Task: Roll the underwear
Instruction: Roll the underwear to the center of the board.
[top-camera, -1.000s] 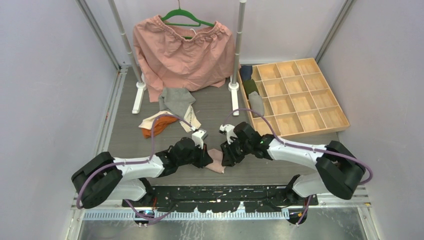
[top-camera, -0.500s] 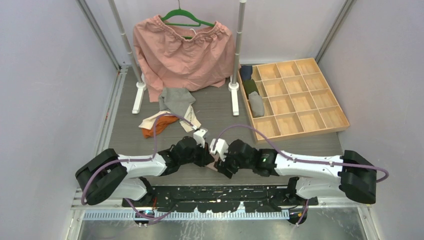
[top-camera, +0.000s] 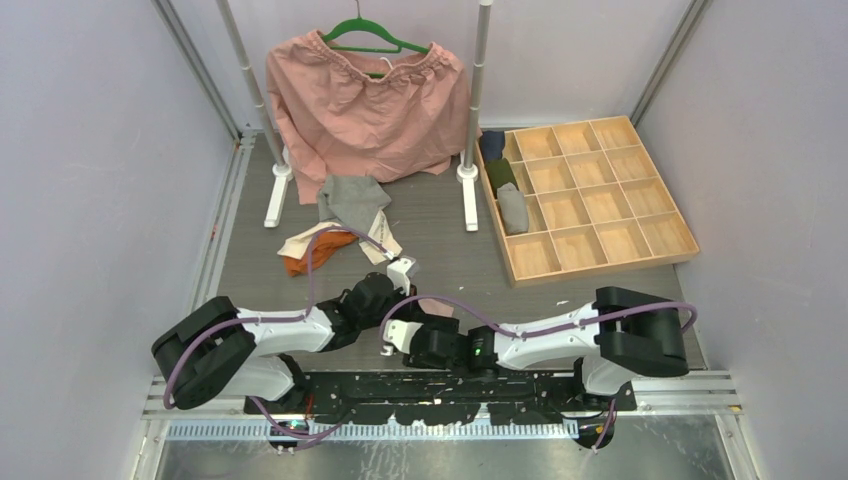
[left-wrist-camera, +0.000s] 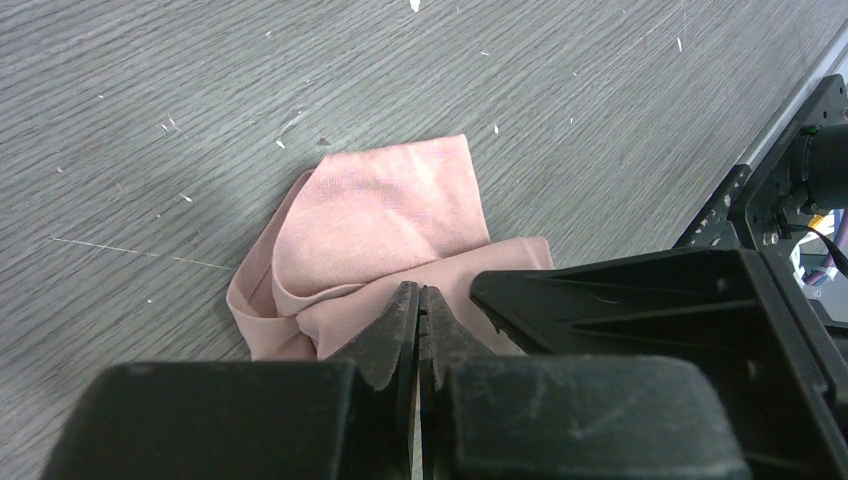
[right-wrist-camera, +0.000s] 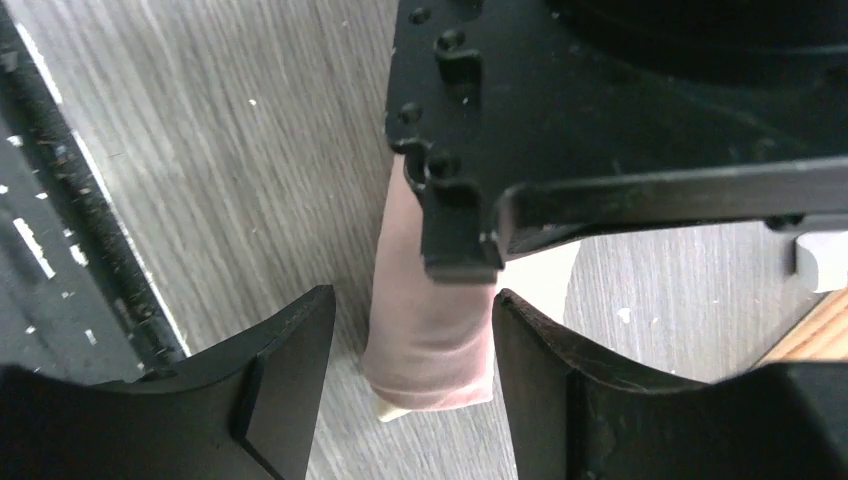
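Observation:
A dusty pink underwear (left-wrist-camera: 385, 225) lies folded on the grey table, one end rolled up (right-wrist-camera: 432, 335). My left gripper (left-wrist-camera: 418, 296) is shut, and its tips press down on the pink cloth. The open right gripper (right-wrist-camera: 410, 300) has a finger on each side of the rolled end without touching it. From above, both grippers (top-camera: 408, 308) (top-camera: 415, 328) meet at the pink piece (top-camera: 437, 306) near the front edge. Grey (top-camera: 355, 198), cream (top-camera: 386, 246) and orange (top-camera: 308, 260) underwear lie in a heap further back.
A wooden compartment tray (top-camera: 655, 235) at the right holds navy (top-camera: 490, 143), dark green (top-camera: 500, 175) and grey (top-camera: 513, 208) rolls. A salmon garment (top-camera: 365, 105) hangs on a green hanger between two rack poles (top-camera: 476, 110). The black base rail (right-wrist-camera: 60, 250) runs just beside the right gripper.
My right arm has swung left and low along the front edge and now faces the pink piece's rolled end. Its jaws opened wider. The left gripper stayed shut on the spot.

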